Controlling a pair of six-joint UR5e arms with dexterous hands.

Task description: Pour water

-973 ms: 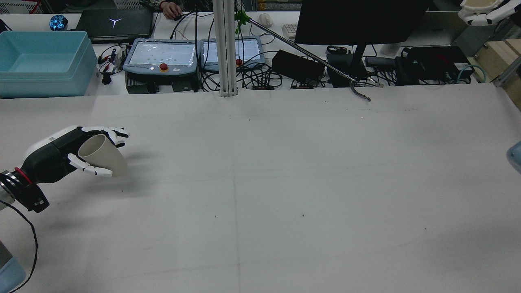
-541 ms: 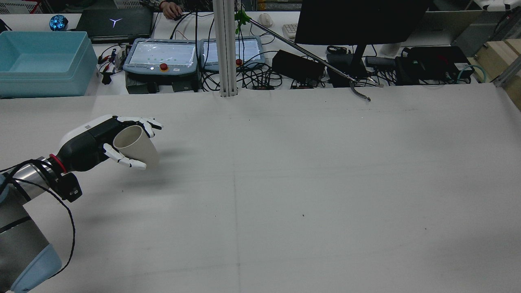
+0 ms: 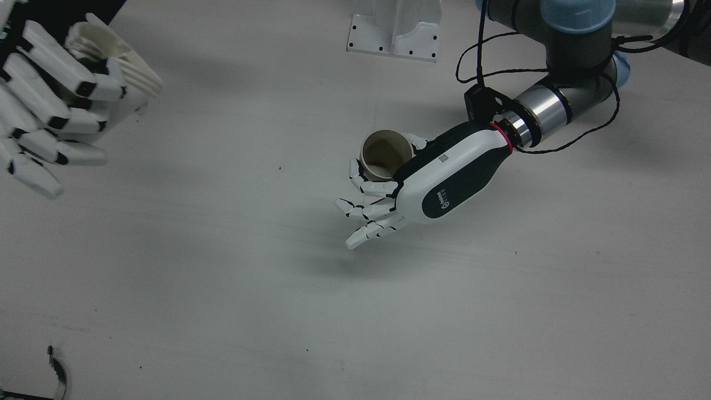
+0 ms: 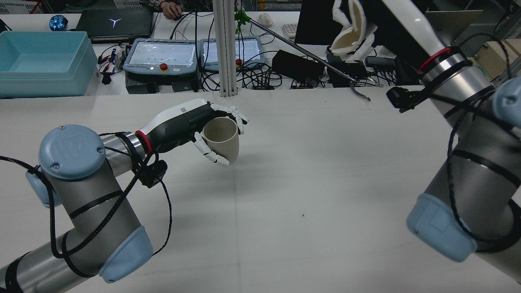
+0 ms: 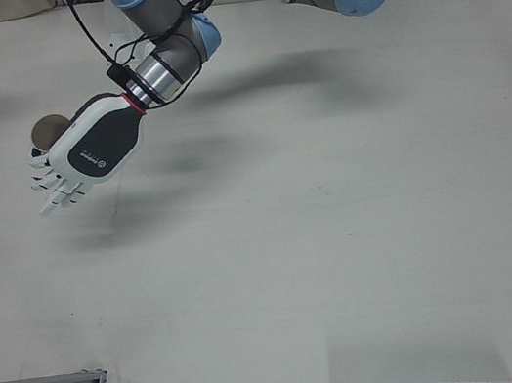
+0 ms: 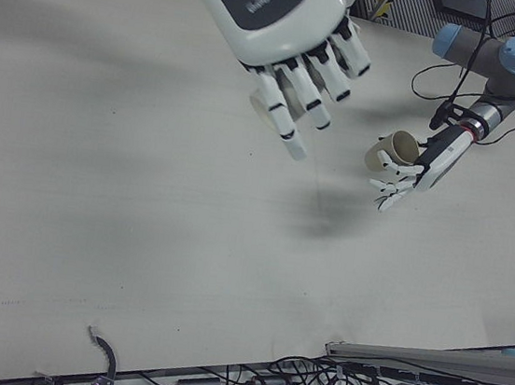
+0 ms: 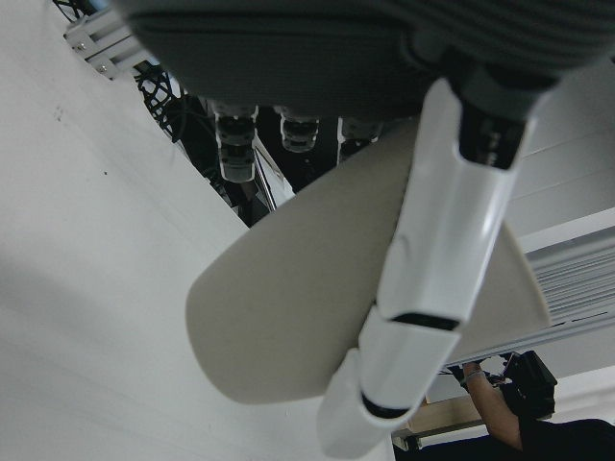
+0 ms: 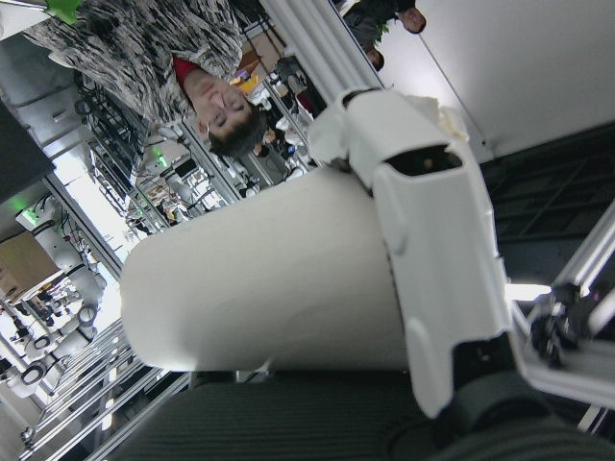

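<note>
The left hand (image 4: 191, 122) wraps around a tan cup (image 4: 222, 138) above the tabletop (image 4: 325, 183); the right hand (image 4: 354, 34) grips a white cup (image 8: 269, 279) high up.

Beige cup (image 4: 222, 138) in the black-and-white left hand (image 4: 191, 122); cream cup (image 4: 352, 28) in the white right hand (image 4: 358, 30); pale grey counter (image 4: 305, 171); light-blue arm caps (image 4: 71, 151)
</note>
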